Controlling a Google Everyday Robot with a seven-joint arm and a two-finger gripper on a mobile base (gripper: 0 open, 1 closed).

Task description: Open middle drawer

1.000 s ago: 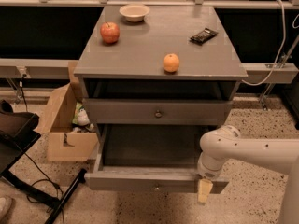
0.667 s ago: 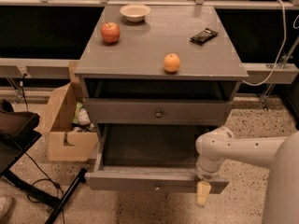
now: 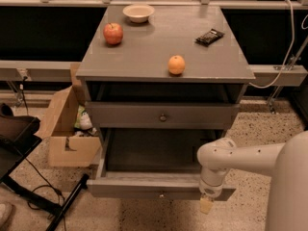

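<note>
The middle drawer (image 3: 144,187) is pulled well out of the grey cabinet (image 3: 144,57). Its empty inside shows, and its small round knob (image 3: 161,195) is at the centre of the front. Above it, a shut drawer front (image 3: 125,115) has its own knob. My gripper (image 3: 207,203) hangs from the white arm (image 3: 240,158) at the right end of the open drawer's front panel. Its pale tip is just below the panel's lower edge, away from the knob.
On the cabinet top are a red apple (image 3: 113,33), an orange (image 3: 176,65), a white bowl (image 3: 138,12) and a dark snack bar (image 3: 210,36). An open cardboard box (image 3: 67,138) stands on the floor to the left. A black stand leg (image 3: 67,203) reaches toward the drawer's left corner.
The drawer stays out at the same distance. My arm has shifted slightly, and the gripper sits a little lower at the drawer's right front.
</note>
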